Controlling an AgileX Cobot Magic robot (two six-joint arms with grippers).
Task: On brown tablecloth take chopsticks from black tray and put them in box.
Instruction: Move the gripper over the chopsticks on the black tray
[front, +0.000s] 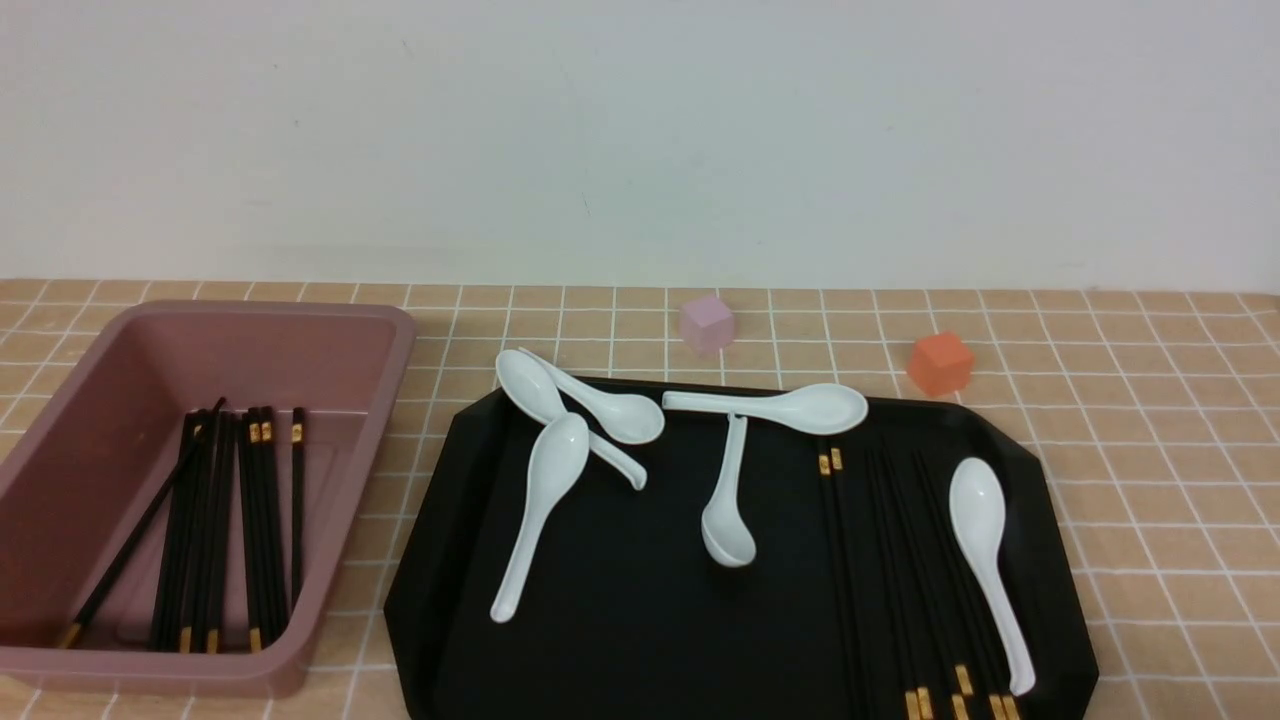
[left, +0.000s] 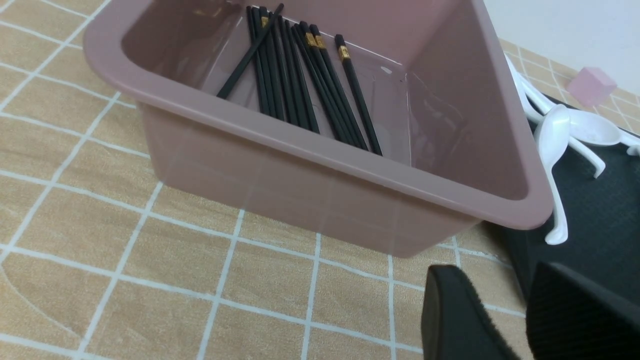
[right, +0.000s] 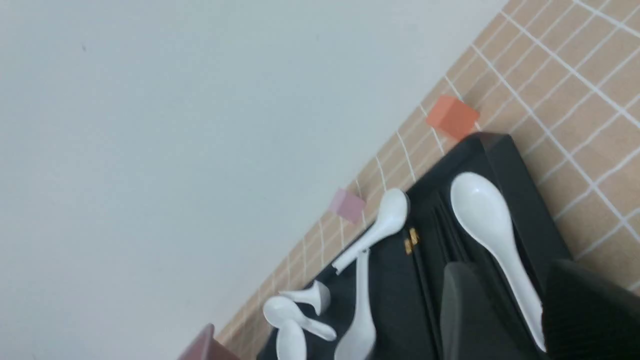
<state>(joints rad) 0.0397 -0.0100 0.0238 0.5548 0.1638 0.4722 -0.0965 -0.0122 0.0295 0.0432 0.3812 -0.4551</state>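
Note:
The black tray lies in the middle of the brown tablecloth. Several black chopsticks with gold bands lie lengthwise on its right part, beside a white spoon. The pinkish-brown box stands to the left and holds several more chopsticks. Neither gripper shows in the front view. My left gripper is open and empty, low over the cloth by the box's near corner. My right gripper is open and empty in front of the tray, short of the chopsticks and spoon.
Several white spoons lie across the tray's left and middle, two overhanging its far rim. A pink cube and an orange cube sit on the cloth behind the tray. A white wall closes the back.

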